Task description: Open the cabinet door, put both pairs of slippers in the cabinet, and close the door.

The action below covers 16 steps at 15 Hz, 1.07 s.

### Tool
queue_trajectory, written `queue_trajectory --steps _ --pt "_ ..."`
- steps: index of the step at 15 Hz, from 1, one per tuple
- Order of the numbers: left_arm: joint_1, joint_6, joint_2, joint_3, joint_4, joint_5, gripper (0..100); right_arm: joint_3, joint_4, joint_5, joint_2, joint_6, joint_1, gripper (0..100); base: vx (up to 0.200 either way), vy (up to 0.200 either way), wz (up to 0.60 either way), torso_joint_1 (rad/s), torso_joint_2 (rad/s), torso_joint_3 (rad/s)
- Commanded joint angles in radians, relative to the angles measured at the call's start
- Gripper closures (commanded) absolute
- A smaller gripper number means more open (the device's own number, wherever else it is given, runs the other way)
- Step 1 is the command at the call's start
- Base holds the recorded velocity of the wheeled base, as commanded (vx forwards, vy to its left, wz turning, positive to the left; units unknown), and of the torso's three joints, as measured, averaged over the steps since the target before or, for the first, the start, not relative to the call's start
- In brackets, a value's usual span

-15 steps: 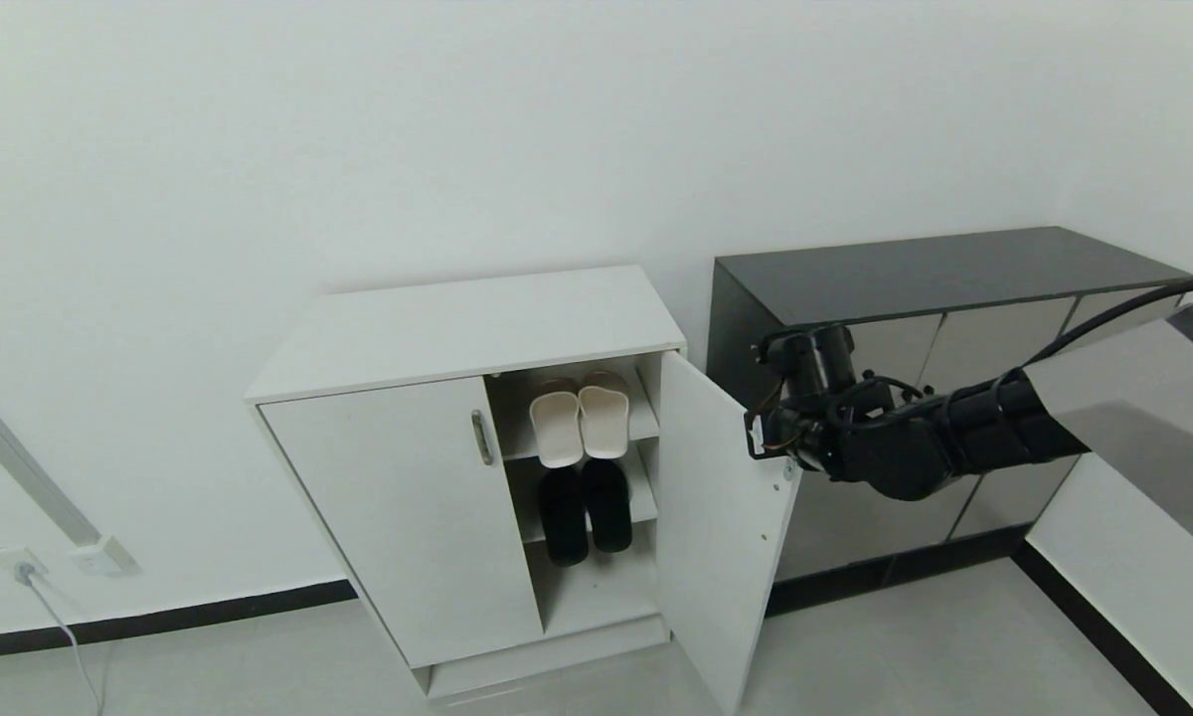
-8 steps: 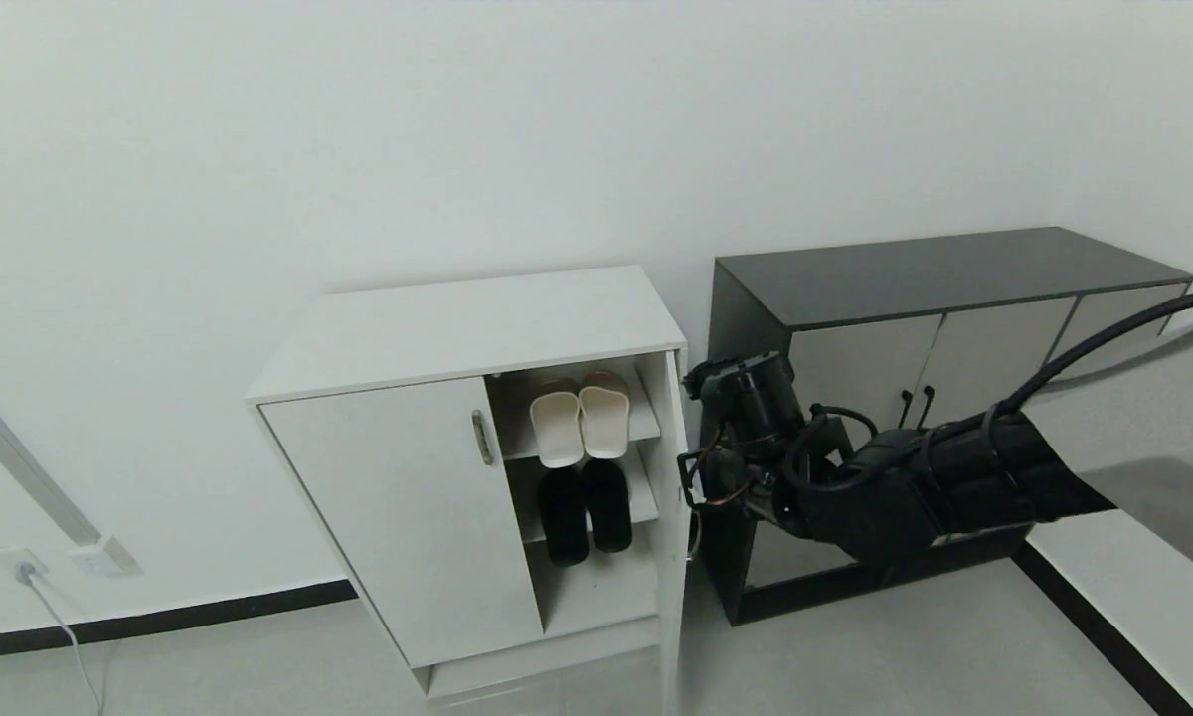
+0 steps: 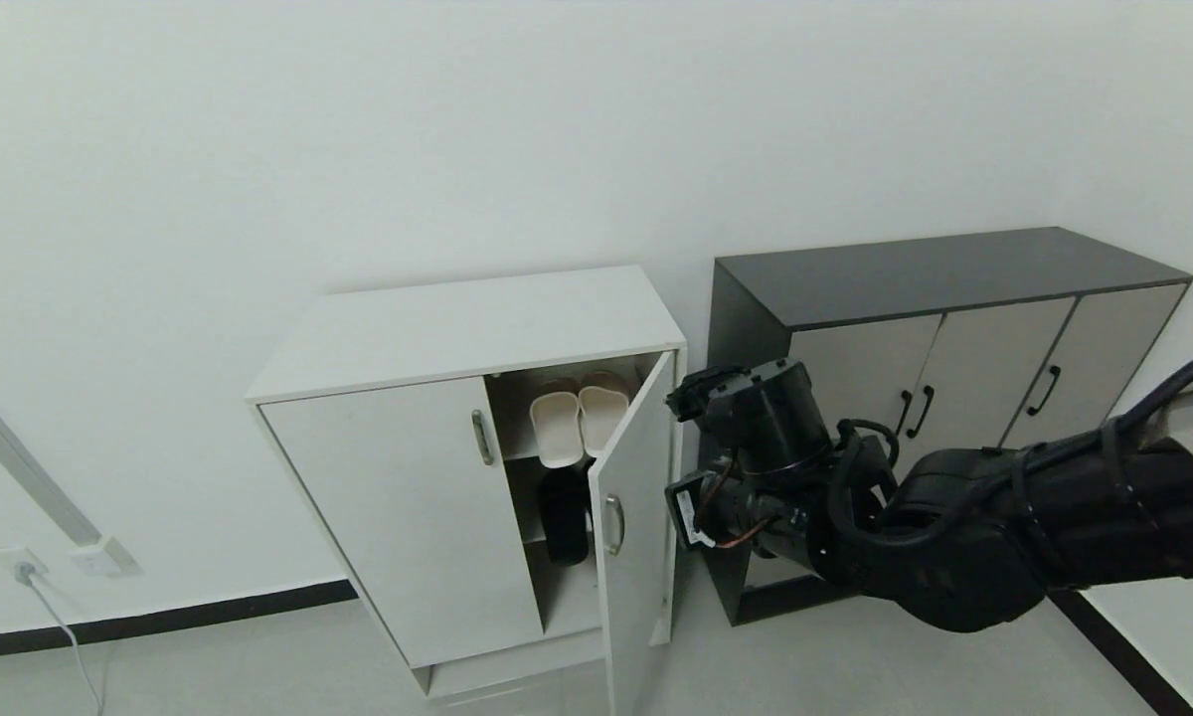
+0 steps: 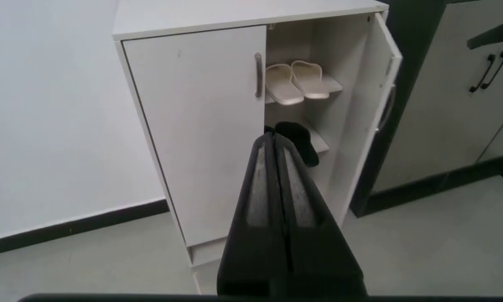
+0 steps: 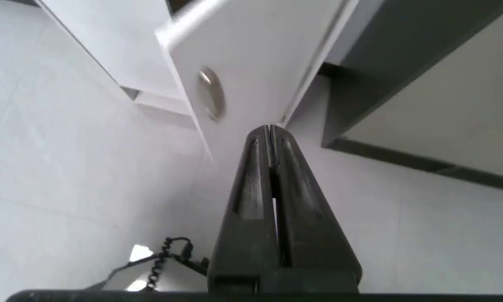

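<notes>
White wall behind, the cabinet sits lower centre with cream slippers and black slippers shelved, its door half shut; the right claw, pinched empty, could skid off the door edge and leave it ajar.

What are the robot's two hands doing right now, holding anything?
Left hand: closed, holding nothing.
Right hand: closed, holding nothing, near the cabinet door.

Left end effector and right end effector both with fingers together, right arm outstretched forward.
</notes>
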Motion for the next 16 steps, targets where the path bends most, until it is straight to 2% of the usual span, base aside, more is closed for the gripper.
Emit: queue_trajectory --steps 1,5,11,16 --pt "0.001 0.000 0.000 0.000 0.000 0.000 100 0.011 -0.001 0.000 -0.021 -0.001 0.004 100 0.000 0.000 0.60 0.002 0.00 0.002" --pt "0.001 0.000 0.000 0.000 0.000 0.000 100 0.026 -0.003 0.040 -0.027 -0.001 0.006 100 0.000 0.000 0.60 0.005 0.00 0.001" --pt "0.000 0.000 0.000 0.000 0.000 0.000 100 0.089 -0.081 0.080 -0.030 -0.021 0.001 100 0.000 0.000 0.00 0.000 0.00 0.000" --pt "0.000 0.001 0.000 0.000 0.000 0.000 100 0.267 -0.182 0.076 -0.094 -0.074 -0.022 100 0.000 0.000 0.00 0.000 0.00 0.000"
